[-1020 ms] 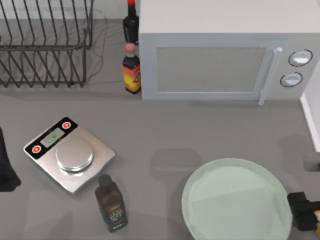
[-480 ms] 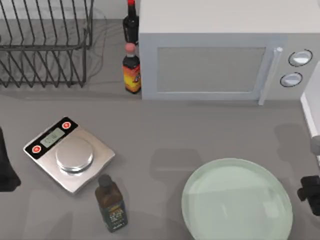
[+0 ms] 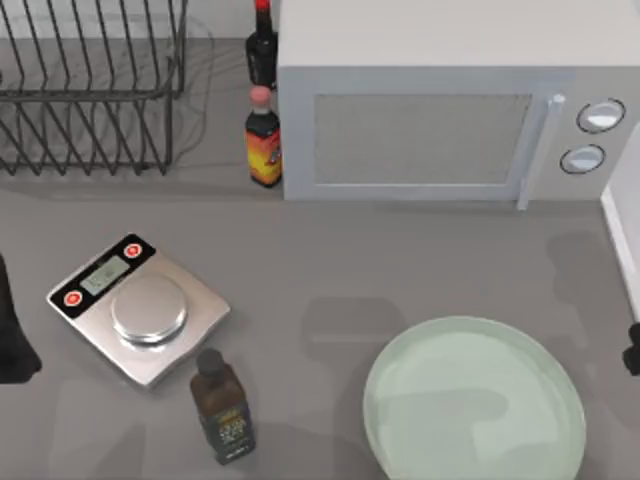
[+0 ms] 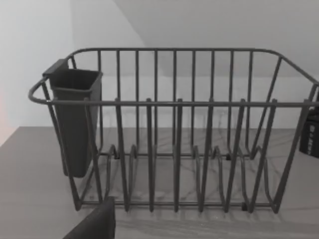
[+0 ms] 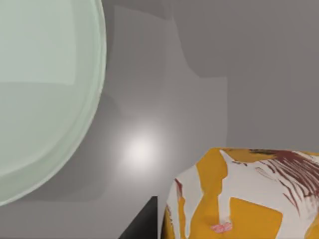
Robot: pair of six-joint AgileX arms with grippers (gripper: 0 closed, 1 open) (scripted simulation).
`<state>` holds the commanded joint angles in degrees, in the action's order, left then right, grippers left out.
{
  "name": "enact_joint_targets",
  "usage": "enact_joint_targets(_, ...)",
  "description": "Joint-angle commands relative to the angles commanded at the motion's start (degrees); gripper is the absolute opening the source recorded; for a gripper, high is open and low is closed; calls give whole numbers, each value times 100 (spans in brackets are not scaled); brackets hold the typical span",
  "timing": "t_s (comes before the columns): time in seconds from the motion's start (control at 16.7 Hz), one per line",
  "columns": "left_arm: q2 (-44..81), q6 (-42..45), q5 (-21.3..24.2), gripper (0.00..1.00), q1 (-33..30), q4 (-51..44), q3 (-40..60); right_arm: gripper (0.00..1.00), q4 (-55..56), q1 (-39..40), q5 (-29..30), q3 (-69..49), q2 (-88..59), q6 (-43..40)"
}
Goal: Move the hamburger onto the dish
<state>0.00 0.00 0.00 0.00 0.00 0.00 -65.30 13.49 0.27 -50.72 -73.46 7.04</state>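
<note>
Hamburger (image 5: 239, 196) is sitting close under my right wrist camera, off the dish (image 3: 474, 400), which is lying at the top view's lower right. I cannot tell how my right gripper's fingers are standing. My left arm (image 3: 12, 335) is waiting at the left edge.

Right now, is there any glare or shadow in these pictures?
Right wrist view: a soft white glare spot on the grey table between the plate and the hamburger. Top view: blocky shadows fall across the plate. Left wrist view: the rack casts thin line shadows.
</note>
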Motion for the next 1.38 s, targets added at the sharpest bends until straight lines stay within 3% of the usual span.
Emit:
enact_joint_targets(0.3, 0, 0, 0, 100, 0, 0, 0, 0, -2, 65, -5, -36, -86, -161)
enact_joint_targets(0.6, 0, 0, 0, 100, 0, 0, 0, 0, -135, 447, -19, -433, -562, -1655)
enact_joint_targets(0.84, 0, 0, 0, 100, 0, 0, 0, 0, -218, 903, -41, -790, -1075, -3927)
enact_joint_targets(1.38, 0, 0, 0, 100, 0, 0, 0, 0, -234, 2087, -140, -1417, -2201, -10669)
